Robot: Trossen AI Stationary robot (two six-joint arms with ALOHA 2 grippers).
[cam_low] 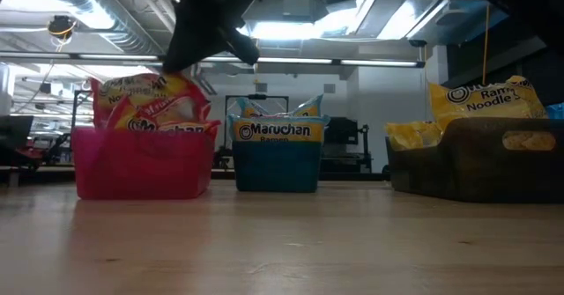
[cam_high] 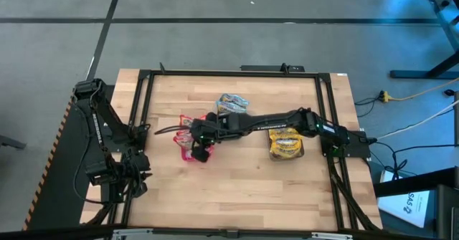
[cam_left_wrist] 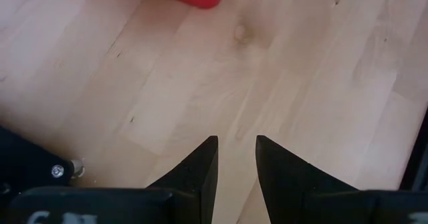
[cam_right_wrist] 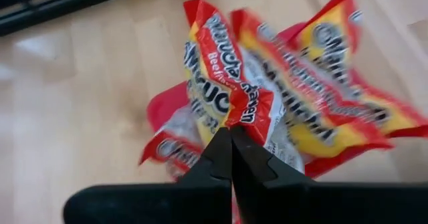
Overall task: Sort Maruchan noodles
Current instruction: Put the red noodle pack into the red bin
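Red Maruchan noodle packets [cam_right_wrist: 321, 110] stand upright in a pink bin [cam_high: 188, 152] at the table's left centre. My right gripper [cam_right_wrist: 232, 132] reaches across the table from the right and hangs over this bin, shut on one red packet [cam_right_wrist: 214, 70]. In the low view it is the dark shape [cam_low: 181, 59] above the pink bin [cam_low: 141, 167]. At the table's left edge, my left gripper [cam_left_wrist: 237, 141] waits open over bare wood with nothing between its fingers. My right gripper pinches a crumpled edge of the red packet [cam_right_wrist: 246, 110] between its two shut fingertips. The fingers come slanting down from the table's right side. The packet stands on edge over the pink bin among the other red packets; whether it rests on them, I cannot tell.
A teal bin [cam_high: 233, 102] with light-blue packets stands toward the far edge. A grey bin [cam_high: 287, 144] with yellow packets sits under my right arm, at the right. A black frame [cam_high: 229, 74] runs round the table. Bare wood lies along the near side.
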